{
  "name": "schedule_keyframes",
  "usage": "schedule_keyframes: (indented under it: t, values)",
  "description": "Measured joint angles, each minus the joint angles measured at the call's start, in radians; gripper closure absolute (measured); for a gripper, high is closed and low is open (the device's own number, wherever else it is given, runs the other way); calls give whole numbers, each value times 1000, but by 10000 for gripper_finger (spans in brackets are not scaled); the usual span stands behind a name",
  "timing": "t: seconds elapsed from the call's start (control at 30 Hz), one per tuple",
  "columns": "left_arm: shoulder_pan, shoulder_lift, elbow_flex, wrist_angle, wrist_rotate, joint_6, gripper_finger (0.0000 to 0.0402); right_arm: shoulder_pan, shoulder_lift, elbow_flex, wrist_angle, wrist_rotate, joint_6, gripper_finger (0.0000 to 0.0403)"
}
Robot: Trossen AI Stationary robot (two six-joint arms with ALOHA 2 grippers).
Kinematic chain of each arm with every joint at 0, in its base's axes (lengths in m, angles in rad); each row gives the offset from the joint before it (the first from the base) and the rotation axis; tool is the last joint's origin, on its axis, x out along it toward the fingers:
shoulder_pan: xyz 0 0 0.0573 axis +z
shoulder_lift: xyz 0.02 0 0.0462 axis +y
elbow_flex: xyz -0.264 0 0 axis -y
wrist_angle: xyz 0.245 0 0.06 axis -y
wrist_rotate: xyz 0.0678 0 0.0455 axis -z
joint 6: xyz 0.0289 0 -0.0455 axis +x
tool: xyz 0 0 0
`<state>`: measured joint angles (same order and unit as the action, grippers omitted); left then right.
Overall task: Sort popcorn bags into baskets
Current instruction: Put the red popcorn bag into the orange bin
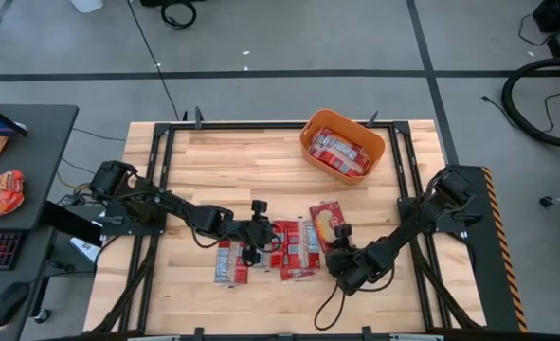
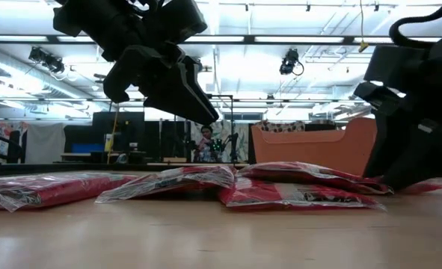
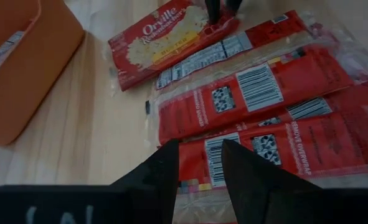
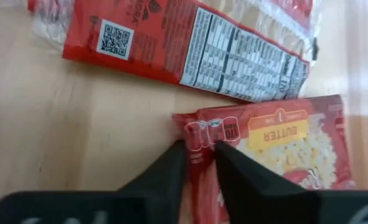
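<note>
Several flat red popcorn bags (image 1: 294, 248) lie side by side on the wooden table, with one more (image 1: 230, 261) to their left. A wider bag with a cream-yellow centre (image 1: 326, 222) lies at their right. The orange basket (image 1: 343, 144) stands near the far right corner and holds several bags. My left gripper (image 3: 199, 152) is open and hovers above the end of a red bag (image 3: 277, 146); the low view shows it (image 2: 206, 112) clear of the pile. My right gripper (image 4: 199, 152) is down at the near end of the cream-centred bag, still closing around it. My right gripper is closing on the sealed red end strip (image 4: 199, 134) of the cream-centred popcorn bag, not yet pinching it between its two fingers, close to a corner. The fingers come slanting down from the table's near right side, roughly along the bag. The bag still lies flat on the table (image 1: 326, 222).
Black frame rails (image 1: 161, 161) run along the table's edges. A loop of cable (image 1: 329, 308) lies near the near edge. A dark side table at the left carries a puffy orange-red snack pouch (image 1: 3, 192) and a keyboard. Bare wood lies between the pile and the basket.
</note>
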<state>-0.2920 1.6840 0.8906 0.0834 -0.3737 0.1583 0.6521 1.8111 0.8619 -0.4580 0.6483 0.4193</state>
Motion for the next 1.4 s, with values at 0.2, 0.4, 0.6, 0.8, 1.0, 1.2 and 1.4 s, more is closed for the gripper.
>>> schedule_keyframes:
  t: [0.2,0.4,0.6,0.8,1.0,1.2,1.4]
  values:
    - [0,0,0,-4,13,-20,276,-11,-20,12,-51,-50,-12,394]
    - [0,0,0,-6,13,-22,276,-18,-72,139,-257,-22,-28,390]
    - [0,0,0,-6,13,-57,276,-35,-117,292,-489,69,-64,393]
    - [-4,0,0,-6,20,-84,276,-62,-174,408,-654,242,-60,398]
    - [-4,0,0,-6,22,-90,276,-118,-255,421,-669,445,-107,397]
    - [-3,0,0,-2,21,-84,276,-226,-353,421,-647,560,-215,397]
    - [14,0,0,119,13,30,276,-414,-426,421,-550,484,-325,397]
